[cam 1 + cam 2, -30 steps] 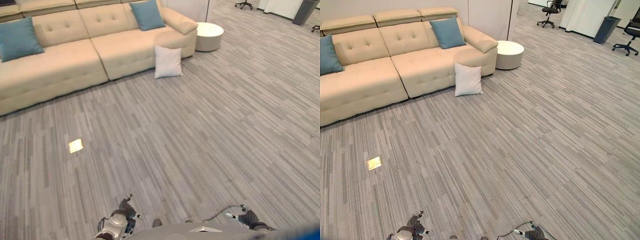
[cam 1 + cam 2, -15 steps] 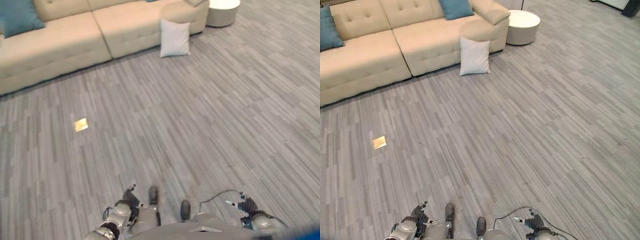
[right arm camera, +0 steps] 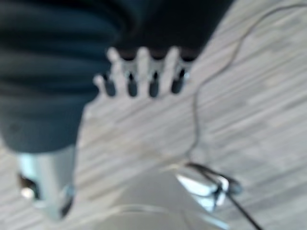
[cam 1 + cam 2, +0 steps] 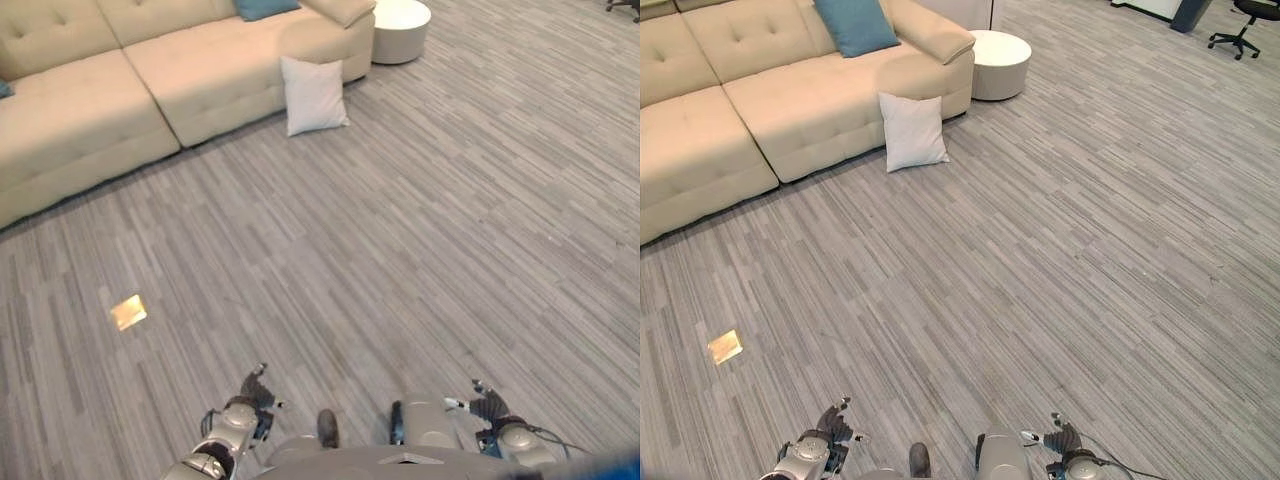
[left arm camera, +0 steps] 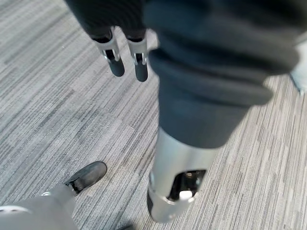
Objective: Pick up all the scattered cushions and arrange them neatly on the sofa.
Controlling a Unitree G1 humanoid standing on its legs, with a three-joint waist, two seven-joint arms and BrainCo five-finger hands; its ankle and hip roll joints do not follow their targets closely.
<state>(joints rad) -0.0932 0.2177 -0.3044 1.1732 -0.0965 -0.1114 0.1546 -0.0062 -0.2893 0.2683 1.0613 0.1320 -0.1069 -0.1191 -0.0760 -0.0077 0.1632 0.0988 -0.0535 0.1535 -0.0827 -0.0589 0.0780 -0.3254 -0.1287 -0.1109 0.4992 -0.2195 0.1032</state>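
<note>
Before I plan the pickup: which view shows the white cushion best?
The right eye view: the white cushion leans on the sofa front, with floor all round. The left eye view shows it whole too, nearer the top edge.

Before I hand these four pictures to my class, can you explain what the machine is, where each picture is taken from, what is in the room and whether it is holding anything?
This is a walking humanoid robot with two arms. Two pictures come from a pair of cameras on its head, looking down at the carpet ahead. The other two come from cameras on its wrists, looking along each hand from very close.

From the head you see a beige sofa with a blue cushion on it. A white cushion stands on the floor, leaning against the sofa's front. A round white table stands beside the sofa's end, and a small shiny square is set in the carpet.

The left hand and right hand hang low at the robot's sides, far from the cushions. Their fingers are relaxed and hold nothing.
</note>
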